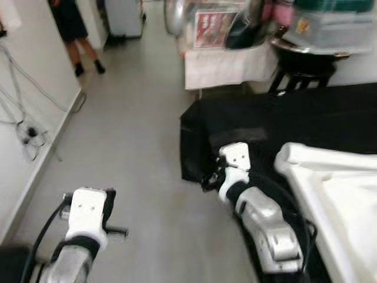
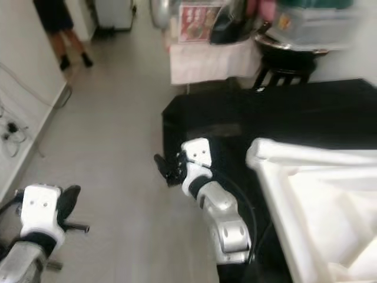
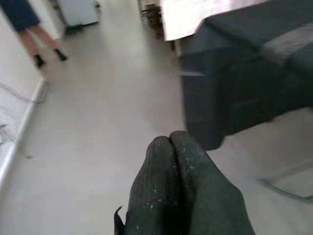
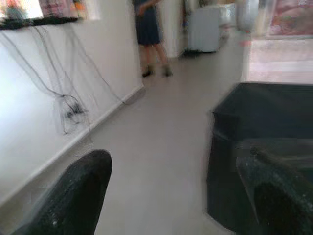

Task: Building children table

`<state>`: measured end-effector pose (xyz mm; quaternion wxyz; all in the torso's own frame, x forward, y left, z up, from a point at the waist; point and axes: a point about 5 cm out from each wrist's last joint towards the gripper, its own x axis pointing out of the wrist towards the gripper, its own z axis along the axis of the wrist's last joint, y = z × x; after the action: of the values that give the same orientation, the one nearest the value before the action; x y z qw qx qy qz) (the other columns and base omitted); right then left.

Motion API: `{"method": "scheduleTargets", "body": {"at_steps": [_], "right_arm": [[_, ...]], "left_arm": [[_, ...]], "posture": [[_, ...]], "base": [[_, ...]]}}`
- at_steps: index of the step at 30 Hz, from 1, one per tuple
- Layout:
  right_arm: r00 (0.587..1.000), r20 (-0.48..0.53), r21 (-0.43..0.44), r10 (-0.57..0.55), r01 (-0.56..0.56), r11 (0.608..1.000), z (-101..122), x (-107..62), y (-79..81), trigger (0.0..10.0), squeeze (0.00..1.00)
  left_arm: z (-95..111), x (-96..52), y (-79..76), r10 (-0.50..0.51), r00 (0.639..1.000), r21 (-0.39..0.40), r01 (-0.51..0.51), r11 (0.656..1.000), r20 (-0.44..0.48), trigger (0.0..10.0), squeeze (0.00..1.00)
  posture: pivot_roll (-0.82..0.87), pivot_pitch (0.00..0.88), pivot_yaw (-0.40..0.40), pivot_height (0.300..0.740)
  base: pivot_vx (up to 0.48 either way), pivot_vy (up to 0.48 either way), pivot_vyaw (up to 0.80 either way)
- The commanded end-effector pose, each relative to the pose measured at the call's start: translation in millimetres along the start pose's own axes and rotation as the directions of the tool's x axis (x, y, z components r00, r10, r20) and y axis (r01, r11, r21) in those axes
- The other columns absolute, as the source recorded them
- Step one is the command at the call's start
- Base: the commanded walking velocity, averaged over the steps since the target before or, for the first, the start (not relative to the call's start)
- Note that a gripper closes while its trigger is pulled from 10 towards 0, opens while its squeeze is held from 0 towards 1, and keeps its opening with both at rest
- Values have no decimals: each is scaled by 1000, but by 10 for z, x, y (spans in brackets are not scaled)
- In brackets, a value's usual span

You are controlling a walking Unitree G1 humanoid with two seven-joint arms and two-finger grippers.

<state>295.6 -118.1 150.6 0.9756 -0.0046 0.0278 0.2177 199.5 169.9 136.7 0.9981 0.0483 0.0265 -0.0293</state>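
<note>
The white frame [image 2: 306, 194], presumably part of the children's table, lies on the black cloth [image 1: 283, 118] at the robot's right. It appears to rest upside down, rails facing up. No legs or fasteners can be made out on or beside it; blur hides fine detail.

Right gripper [image 2: 168, 167]: near the corner of the black cloth, apart from the white frame. In the right wrist view its fingers [image 4: 78, 196] stand wide apart with nothing between them.

Left gripper [image 3: 171, 147]: high over the bare floor [image 1: 135, 118], well apart from the frame. In the left wrist view its two fingers are pressed together and hold nothing.

Status, as a judgement: assembly is at an early or intermediate stage. The frame is laid out, but neither gripper touches it and no loose part is in reach. Remaining work: locate the missing parts, bring a gripper to the frame, fit the parts, turn the table upright.

Surroundings: a cluttered table [image 1: 230, 65] with a white cloth stands beyond the black cloth. Cables [image 1: 26, 132] hang along the wall on the left. A person [image 1: 73, 29] stands far down the corridor.
</note>
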Motion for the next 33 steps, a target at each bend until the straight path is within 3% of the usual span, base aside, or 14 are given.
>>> {"method": "scheduleTargets", "body": {"at_steps": [1, 5, 13, 26, 33], "right_arm": [[999, 16, 17, 35, -35, 999, 18, 32, 85, 10000, 0], [999, 14, 16, 43, -43, 999, 15, 34, 97, 10000, 0], [998, 14, 20, 60, -60, 998, 8, 34, 125, 10000, 0], [998, 22, 28, 64, -65, 997, 19, 46, 134, 10000, 0], [997, 36, 23, 71, -72, 997, 51, 51, 137, 10000, 0]], "left_arm": [[-15, -8, 52, 15, 1000, 19, -14, 1000, -9, 10000, 0], [-17, -8, 51, 12, 1000, 19, -12, 1000, -10, 10000, 0], [-3, 23, 69, 17, 1000, 27, -17, 999, -8, 10000, 0], [-2, 32, 115, 46, 999, -21, -46, 999, -8, 10000, 0], [-25, 53, 136, 49, 998, -19, -50, 999, -31, 10000, 0]], "posture": [[58, 40, 6, 740], [57, 38, 9, 740], [55, 31, 13, 740], [56, 34, 20, 740], [56, 35, 21, 740]], "base": [[345, 0, 0], [342, 0, -108], [282, 0, -800], [0, 0, -800], [0, 480, -800]]}}
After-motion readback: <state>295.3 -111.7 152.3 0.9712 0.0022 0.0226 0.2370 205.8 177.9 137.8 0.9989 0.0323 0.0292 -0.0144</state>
